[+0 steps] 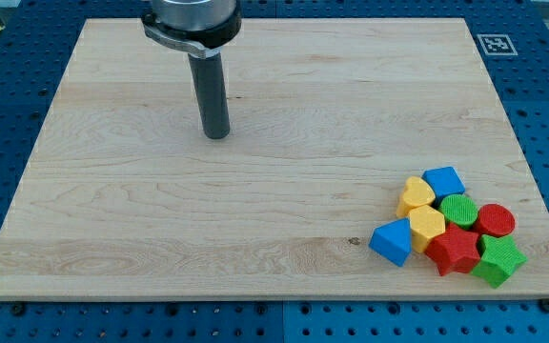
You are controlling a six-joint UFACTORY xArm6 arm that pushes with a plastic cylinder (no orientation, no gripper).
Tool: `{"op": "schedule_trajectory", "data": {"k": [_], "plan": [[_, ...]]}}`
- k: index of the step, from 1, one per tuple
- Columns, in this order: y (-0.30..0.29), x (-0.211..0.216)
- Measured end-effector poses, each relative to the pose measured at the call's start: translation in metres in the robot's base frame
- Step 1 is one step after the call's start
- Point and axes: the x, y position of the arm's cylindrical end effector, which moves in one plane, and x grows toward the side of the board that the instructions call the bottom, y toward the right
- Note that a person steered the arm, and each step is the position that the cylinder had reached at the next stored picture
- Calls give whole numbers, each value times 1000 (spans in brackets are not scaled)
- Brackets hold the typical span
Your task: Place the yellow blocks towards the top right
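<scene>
Two yellow blocks lie in a tight cluster at the view's bottom right: a yellow rounded block (415, 195) and a yellow hexagon (427, 225) just below it. With them are a blue cube-like block (444, 180), a blue triangular block (392, 241), a green round block (459, 209), a red round block (495, 221), a red star (453, 250) and a green star (499, 261). My tip (216, 135) rests on the board in the upper left-middle, far to the left of and above the cluster, touching no block.
The wooden board (255, 219) lies on a blue perforated table. A black-and-white marker tag (495, 44) sits at the board's top right corner. The cluster lies close to the board's right and bottom edges.
</scene>
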Motion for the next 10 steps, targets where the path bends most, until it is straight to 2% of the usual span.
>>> {"op": "schedule_trajectory", "data": {"k": [3, 4, 5, 6, 7, 10], "plan": [[2, 1], [2, 36], [20, 109], [85, 176], [135, 197], [189, 197]]}}
